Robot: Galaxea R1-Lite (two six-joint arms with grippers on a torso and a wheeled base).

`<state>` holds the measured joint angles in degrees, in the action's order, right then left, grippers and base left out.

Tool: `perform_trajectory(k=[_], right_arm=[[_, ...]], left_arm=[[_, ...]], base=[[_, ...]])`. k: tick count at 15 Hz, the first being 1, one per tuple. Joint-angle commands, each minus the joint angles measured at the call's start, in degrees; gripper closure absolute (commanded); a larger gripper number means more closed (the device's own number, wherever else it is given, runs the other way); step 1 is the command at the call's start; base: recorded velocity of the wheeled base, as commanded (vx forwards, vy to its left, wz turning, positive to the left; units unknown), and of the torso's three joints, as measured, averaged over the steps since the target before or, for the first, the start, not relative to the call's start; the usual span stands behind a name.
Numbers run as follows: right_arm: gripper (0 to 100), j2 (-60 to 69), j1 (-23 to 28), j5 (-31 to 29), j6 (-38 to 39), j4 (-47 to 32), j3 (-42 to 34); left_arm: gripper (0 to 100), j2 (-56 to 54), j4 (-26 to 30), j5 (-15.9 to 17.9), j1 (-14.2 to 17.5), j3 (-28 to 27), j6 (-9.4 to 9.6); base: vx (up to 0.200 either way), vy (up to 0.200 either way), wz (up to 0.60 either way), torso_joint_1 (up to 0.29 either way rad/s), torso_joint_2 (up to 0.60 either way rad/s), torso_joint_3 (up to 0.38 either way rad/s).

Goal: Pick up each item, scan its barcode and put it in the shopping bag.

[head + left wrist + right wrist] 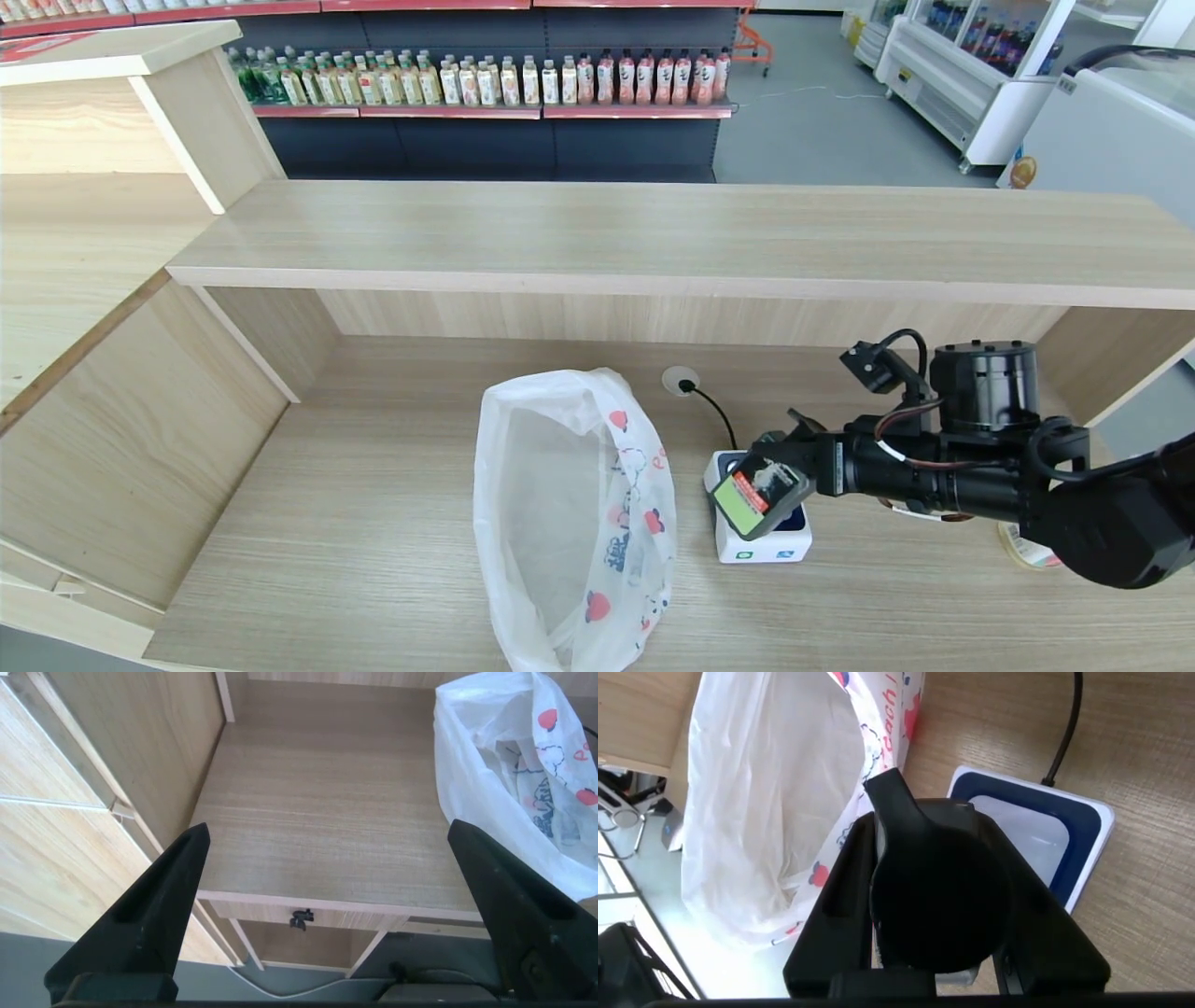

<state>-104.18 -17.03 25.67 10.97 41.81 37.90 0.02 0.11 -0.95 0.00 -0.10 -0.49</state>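
Note:
My right gripper (780, 471) is shut on a small dark item with a green and red label (752, 497), tilted just above the white scanner box (766, 549). In the right wrist view the item (938, 896) is a dark rounded shape between the fingers, over the scanner's blue-rimmed window (1046, 840). The white shopping bag with red prints (569, 523) stands open just left of the scanner, and is also in the right wrist view (766, 812). My left gripper (329, 833) hangs open and holds nothing, above the desk's front left part, with the bag (523, 784) off to one side.
A black cable (714, 406) runs from the scanner to a grommet (680, 380) at the back of the desk. A round item (1027, 549) stands on the desk, half hidden behind my right arm. A raised counter top (653, 233) overhangs the back.

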Motion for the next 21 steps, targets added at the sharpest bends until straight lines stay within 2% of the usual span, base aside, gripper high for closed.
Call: perform_trajectory(k=[1,4,7,9,14,17,21], right_arm=[[100,0.6,0.0,0.1,0.0,0.1,-0.2],[100,2.0,0.0,-0.7,-0.8,0.5,-0.7],[100,8.6,1.1,-4.5,-13.0,0.5,-2.4],[100,12.7,1.0,-4.9,-16.1,0.4,-3.4],[100,15.9,0.8,-4.0,-14.3,0.0,-5.1],[100,15.6,0.2,-2.4,-8.7,0.0,-4.4],[100,13.0,-2.0,-0.9,-5.9,0.0,-3.6]], left_arm=[[0,0.0,0.1,0.0,0.0,0.0,-0.04],[0,0.0,0.1,0.0,0.0,0.0,0.05],[0,0.0,0.0,0.0,0.0,0.0,0.31],[0,0.0,0.1,0.0,0.0,0.0,0.31],[0,0.0,0.0,0.0,0.0,0.0,0.31],[0,0.0,0.1,0.0,0.0,0.0,0.22],[0,0.0,0.1,0.0,0.0,0.0,0.31]], base=[[0.0,0.0,0.0,0.0,0.0,0.0],[0.0,0.0,0.0,0.0,0.0,0.0],[0.0,0.0,0.0,0.0,0.0,0.0],[0.0,0.0,0.0,0.0,0.0,0.0],[0.0,0.0,0.0,0.0,0.0,0.0],[0.0,0.2,0.0,-0.003,0.0,0.004],[0.0,0.15,0.0,0.013,0.01,-0.002]])
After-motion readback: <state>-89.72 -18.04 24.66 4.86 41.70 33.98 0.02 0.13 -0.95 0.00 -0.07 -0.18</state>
